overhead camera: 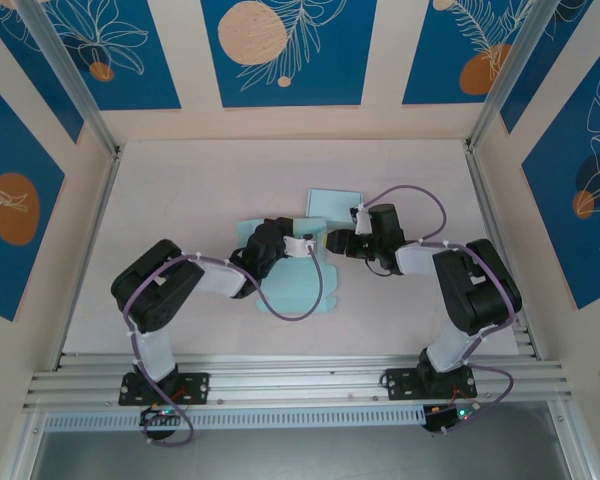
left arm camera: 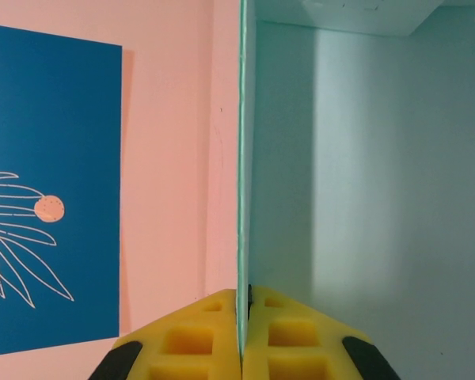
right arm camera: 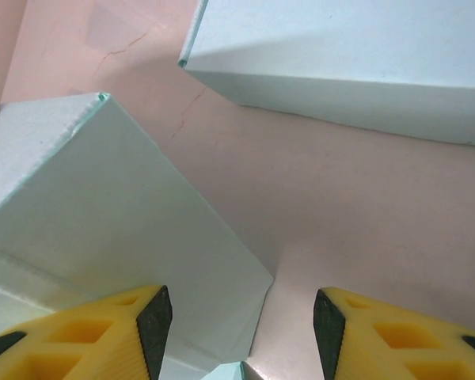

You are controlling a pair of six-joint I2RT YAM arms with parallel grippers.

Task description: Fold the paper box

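Note:
The pale teal paper box [overhead camera: 292,292] lies partly folded in the middle of the table. One flap [overhead camera: 335,202] of it sits at the far side. My left gripper [overhead camera: 306,245] is shut on an upright panel [left arm camera: 242,198] of the box, seen edge-on between the yellow fingers [left arm camera: 190,340]. My right gripper [overhead camera: 334,241] faces it from the right, close by. It stands open [right arm camera: 241,321], and a corner of a box panel [right arm camera: 119,214] reaches into the gap without touching either pad. Another panel [right arm camera: 340,55] lies farther off.
Aluminium rails [overhead camera: 280,380] run along the near edge and up both sides [overhead camera: 490,210]. Printed blue-and-cream walls [overhead camera: 285,50] close in the table [overhead camera: 180,190] at the back and sides. Purple cables [overhead camera: 420,195] loop off both arms.

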